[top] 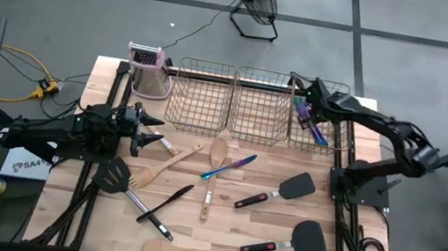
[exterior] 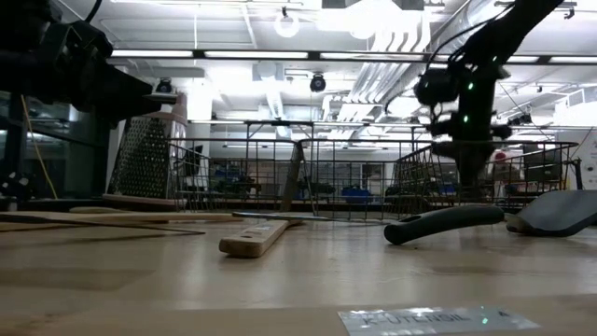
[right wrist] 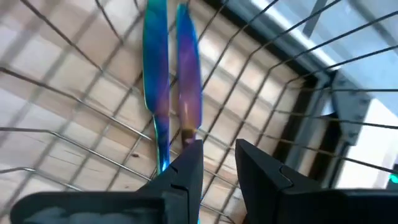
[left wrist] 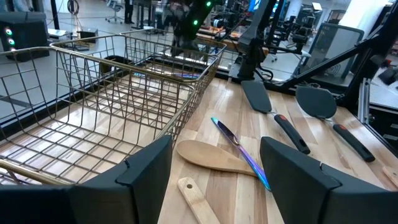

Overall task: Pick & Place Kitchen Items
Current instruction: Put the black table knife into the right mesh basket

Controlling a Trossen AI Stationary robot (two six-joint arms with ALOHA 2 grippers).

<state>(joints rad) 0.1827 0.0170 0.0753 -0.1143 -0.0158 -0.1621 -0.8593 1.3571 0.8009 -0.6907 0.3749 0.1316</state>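
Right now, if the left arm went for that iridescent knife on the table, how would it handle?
The iridescent knife looks thin, glossy metal: probably stiff and light, but likely slippery. It lies flat, partly across the wooden spoon, so a push would probably slide it, not roll it.

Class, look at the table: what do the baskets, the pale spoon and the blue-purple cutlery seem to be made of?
Baskets: thin metal wire, brassy sheen, open grid.
Pale spoon: probably unfinished wood, matte, light tan.
Blue-purple cutlery: likely coated metal; glossy, iridescent reflections.
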